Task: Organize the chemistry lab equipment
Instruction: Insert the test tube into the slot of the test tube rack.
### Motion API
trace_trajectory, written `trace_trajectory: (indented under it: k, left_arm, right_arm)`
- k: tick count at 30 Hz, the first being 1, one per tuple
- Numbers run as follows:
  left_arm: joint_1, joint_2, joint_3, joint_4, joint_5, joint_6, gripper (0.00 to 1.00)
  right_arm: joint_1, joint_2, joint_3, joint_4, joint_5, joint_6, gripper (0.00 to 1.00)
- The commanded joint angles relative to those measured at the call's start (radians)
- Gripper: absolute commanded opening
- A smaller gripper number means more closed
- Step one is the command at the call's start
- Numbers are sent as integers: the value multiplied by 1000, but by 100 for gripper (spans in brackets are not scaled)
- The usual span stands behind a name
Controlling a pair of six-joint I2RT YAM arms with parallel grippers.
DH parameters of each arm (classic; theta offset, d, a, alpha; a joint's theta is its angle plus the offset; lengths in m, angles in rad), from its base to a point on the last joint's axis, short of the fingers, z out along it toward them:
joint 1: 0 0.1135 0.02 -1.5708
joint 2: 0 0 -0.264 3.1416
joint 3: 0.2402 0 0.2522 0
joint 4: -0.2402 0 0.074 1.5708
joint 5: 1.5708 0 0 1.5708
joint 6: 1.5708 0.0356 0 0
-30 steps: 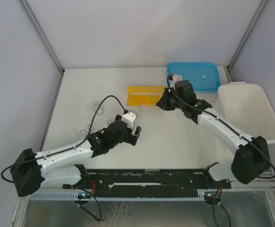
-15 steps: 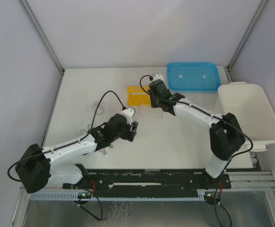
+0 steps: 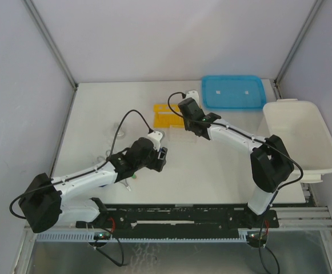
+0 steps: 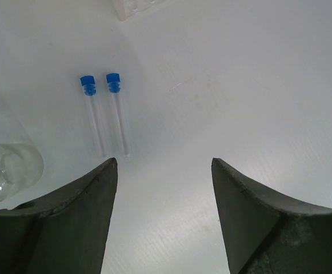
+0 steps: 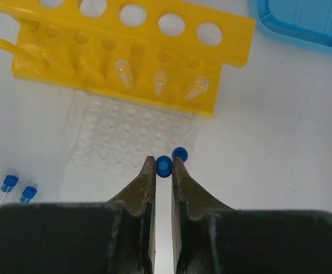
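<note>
No brand, label or writing is showing legibly on any item. The left arm is reaching from its base toward the table centre, and the left gripper (image 3: 159,158) is hanging over bare white surface with its jaws standing wide and holding nothing. In the left wrist view, two blue-capped tubes (image 4: 104,114) are lying side by side on the table just beyond the fingertips (image 4: 106,171), caps pointing away, and a clear glass vessel (image 4: 6,168) is resting at the left edge. The right arm is stretching across to the far centre, elbow raised, with the right gripper (image 5: 164,167) pointing down beside the yellow rack (image 5: 131,48). Its jaws are standing narrow, pinching a blue-capped tube (image 5: 164,166) by the cap; a second blue cap (image 5: 180,153) is showing just beside it. A clear well plate (image 5: 132,137) is lying against the rack's near side. The table (image 3: 97,108) is white, enclosed by pale grey walls. A blue lid (image 3: 233,92) is lying at the far right, and a white tub (image 3: 303,137) is sitting at the right edge.
</note>
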Motion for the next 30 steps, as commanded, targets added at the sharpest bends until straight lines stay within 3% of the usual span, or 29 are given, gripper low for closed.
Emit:
trace_trajectory:
  k: [1,30]
  left_arm:
    - [4,2,3,27,16,-17,71]
    - [4,-9,-20,40,22,-25,71]
  right_arm:
    - [6,17,32,12,29,-8,0]
    - [-3,94,32,48,-28,2,0]
